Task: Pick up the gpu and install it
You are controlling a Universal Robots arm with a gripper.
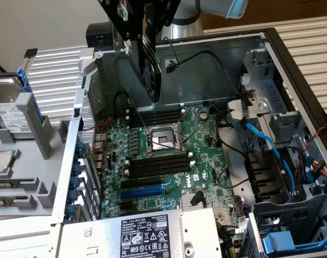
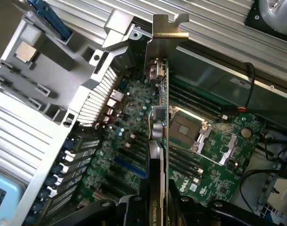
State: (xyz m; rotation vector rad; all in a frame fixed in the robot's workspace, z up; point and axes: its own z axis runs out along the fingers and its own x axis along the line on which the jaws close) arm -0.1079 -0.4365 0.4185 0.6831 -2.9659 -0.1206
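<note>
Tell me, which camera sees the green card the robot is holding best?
The wrist view: the card is close, edge-on, with green edge, black cooler and silver bracket clear. The exterior view shows its dark fan side, tilted above the big green board.

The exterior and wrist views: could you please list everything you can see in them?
computer case: one, grey metal, open
motherboard: one, green, inside the case
CPU socket: one, silver, mid-motherboard
power supply: one, silver, labelled, at the case's near edge
hard drive: one, silver, outside the case, exterior view's left
data cable: one, blue, exterior view's right
gpu: one, green with black cooler, held above the motherboard
gripper: one, black, shut on the gpu
arm: one, silver, above the case
</note>
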